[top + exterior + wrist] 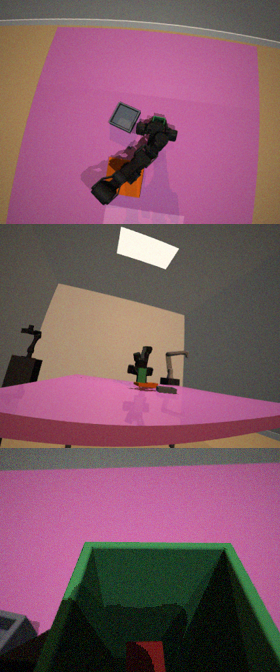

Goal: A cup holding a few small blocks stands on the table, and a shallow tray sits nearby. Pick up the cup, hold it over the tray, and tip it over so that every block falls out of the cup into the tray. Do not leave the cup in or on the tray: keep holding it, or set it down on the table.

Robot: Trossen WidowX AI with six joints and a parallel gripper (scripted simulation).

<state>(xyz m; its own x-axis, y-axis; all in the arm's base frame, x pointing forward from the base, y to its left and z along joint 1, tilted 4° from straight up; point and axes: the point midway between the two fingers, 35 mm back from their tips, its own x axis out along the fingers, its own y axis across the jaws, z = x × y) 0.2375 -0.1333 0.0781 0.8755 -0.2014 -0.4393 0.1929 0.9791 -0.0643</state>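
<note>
Green square-mouthed cup [159, 118] [141, 375] [157, 545] holds a red block [157, 654]

You are viewing a robotics lab: beyond the pink-topped worktable [200, 77] [140, 411], you see a second arm [32, 344] on a dark pedestal [23, 369] and a third, hooked arm [169, 361], against plain grey walls [227, 324] and a beige panel [113, 334].
</note>
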